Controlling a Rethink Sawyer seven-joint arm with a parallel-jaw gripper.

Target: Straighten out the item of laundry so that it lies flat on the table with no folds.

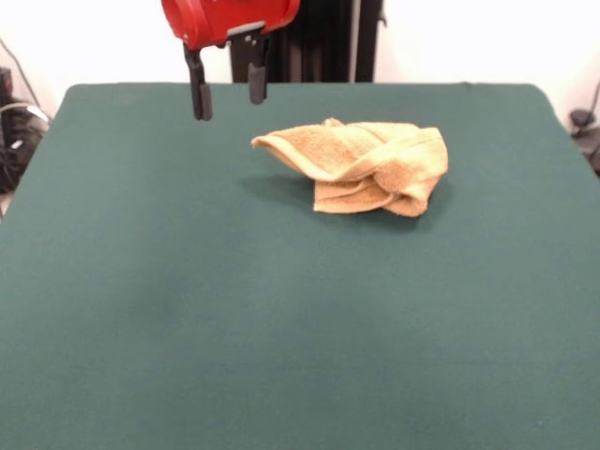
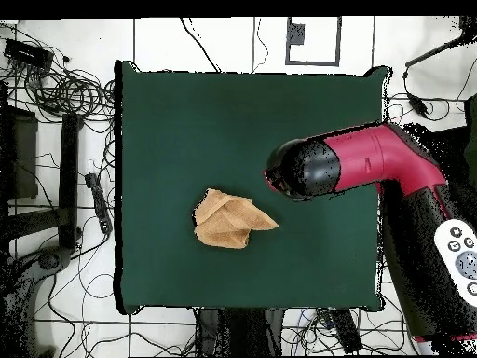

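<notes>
The item of laundry (image 1: 367, 167) is a mustard-tan towel lying bunched and folded over itself on the green table (image 1: 234, 319), right of centre in the front view. One corner sticks out to the left, slightly raised. In the overhead view the item of laundry (image 2: 230, 220) lies near the table (image 2: 186, 121) middle with a point toward the arm. My gripper (image 1: 228, 96) hangs in the air up and left of the towel, open, with nothing between its black fingers (image 1: 200, 92). From above, only the red and black arm head (image 2: 303, 170) shows; the fingers are hidden under it.
Cables and equipment (image 2: 65, 103) lie on the floor around the table in the overhead view. The red arm (image 2: 391, 163) reaches in across the table's right edge there. Dark gear (image 1: 14, 122) sits off the table's left side in the front view.
</notes>
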